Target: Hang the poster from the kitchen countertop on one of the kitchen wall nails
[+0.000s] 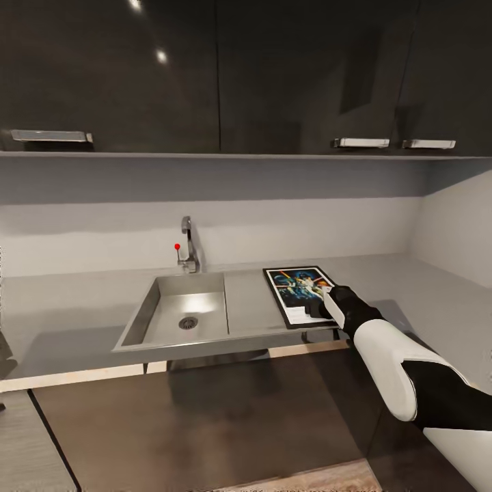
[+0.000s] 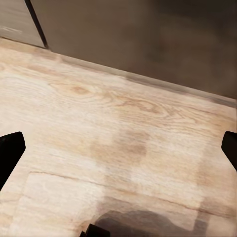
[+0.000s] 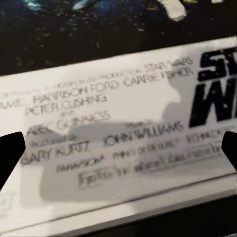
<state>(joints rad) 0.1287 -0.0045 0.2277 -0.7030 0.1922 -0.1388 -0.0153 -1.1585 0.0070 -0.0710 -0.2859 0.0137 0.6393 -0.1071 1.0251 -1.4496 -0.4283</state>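
The poster (image 1: 298, 287) lies flat on the kitchen countertop (image 1: 68, 307), just right of the sink, black-framed with dark blue artwork. My right gripper (image 1: 320, 306) hovers over the poster's near right corner. In the right wrist view the poster (image 3: 98, 113) shows very close, its white credits strip and the "STAR WARS" lettering lying between the spread fingertips (image 3: 10, 153). The right gripper (image 3: 118, 153) is open and holds nothing. My left gripper (image 2: 118, 150) is open too, low over the wooden floor (image 2: 98, 108). The wall nails are out of view.
A steel sink (image 1: 181, 311) with a tap (image 1: 189, 246) is set into the counter left of the poster. Dark upper cabinets (image 1: 205, 68) hang above. Dark cabinet fronts (image 1: 205, 410) stand below the counter edge. A side wall (image 1: 458, 225) closes the counter on the right.
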